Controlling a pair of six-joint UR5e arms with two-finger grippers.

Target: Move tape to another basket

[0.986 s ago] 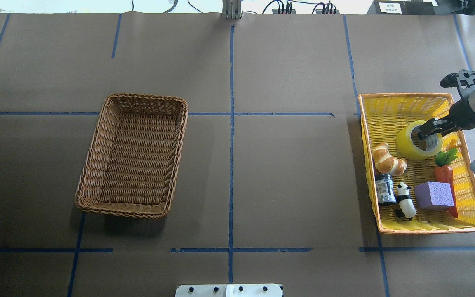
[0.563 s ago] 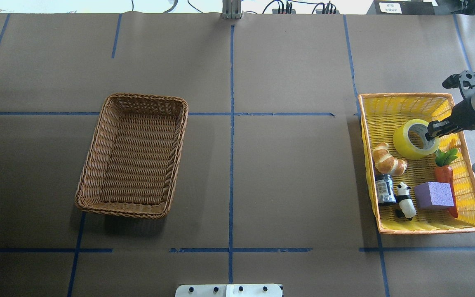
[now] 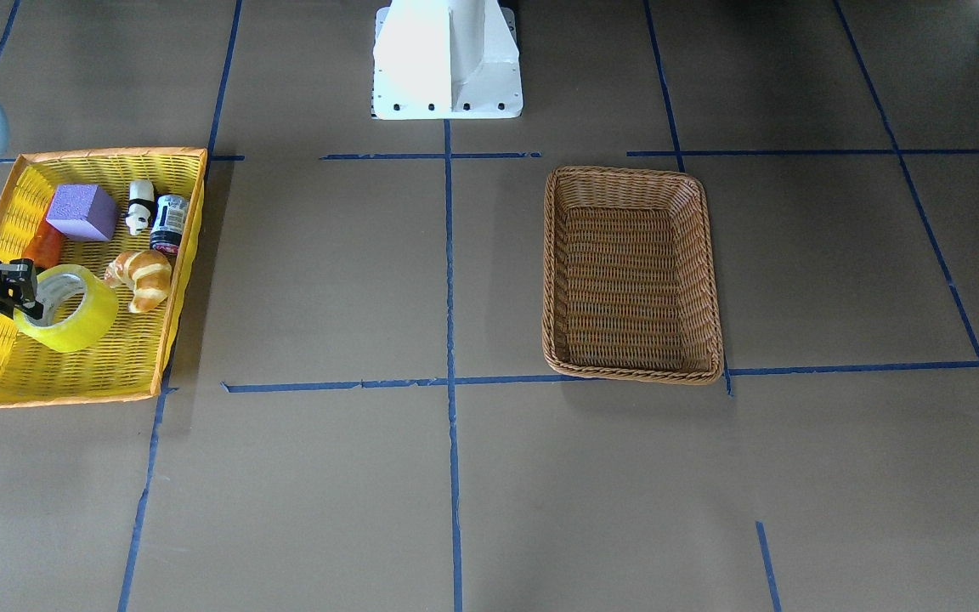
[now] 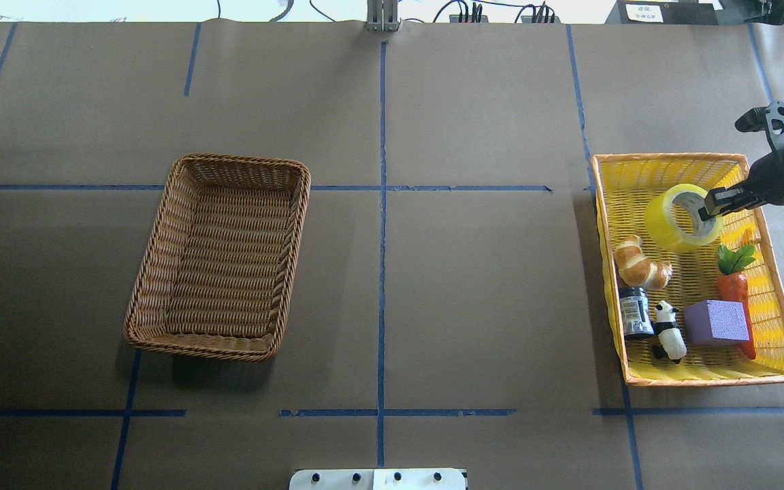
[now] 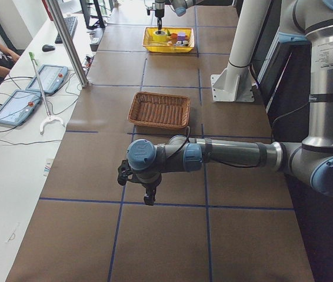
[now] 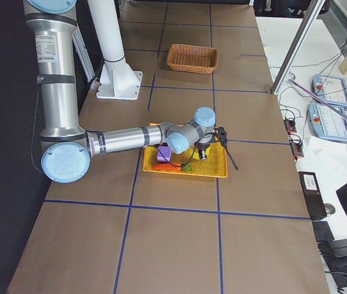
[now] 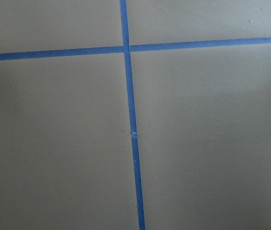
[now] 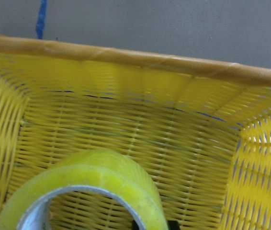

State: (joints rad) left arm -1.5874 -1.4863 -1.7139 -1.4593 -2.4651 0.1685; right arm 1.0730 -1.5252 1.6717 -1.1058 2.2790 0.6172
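The tape (image 4: 667, 224) is a yellow-green roll with a grey-white core, tilted on edge and lifted over the far part of the yellow tray (image 4: 664, 157). My right gripper (image 4: 710, 204) is shut on the tape's wall, one finger inside the core. The tape also shows in the front view (image 3: 86, 327) and, close up, in the right wrist view (image 8: 102, 172). The brown wicker basket (image 4: 242, 162) stands empty on the left half of the table. My left gripper (image 5: 147, 197) shows only in the left side view, high over bare table; I cannot tell its state.
In the yellow tray lie a croissant (image 4: 640, 262), a black jar (image 4: 633, 312), a panda figure (image 4: 667, 330), a purple block (image 4: 715, 321) and a carrot (image 4: 732, 286). Blue tape lines cross the brown table. The white robot base (image 3: 447, 59) stands at the near edge.
My right gripper has risen and moved toward the tray's far end with the tape in it. The tape has come up and tilted further on edge.
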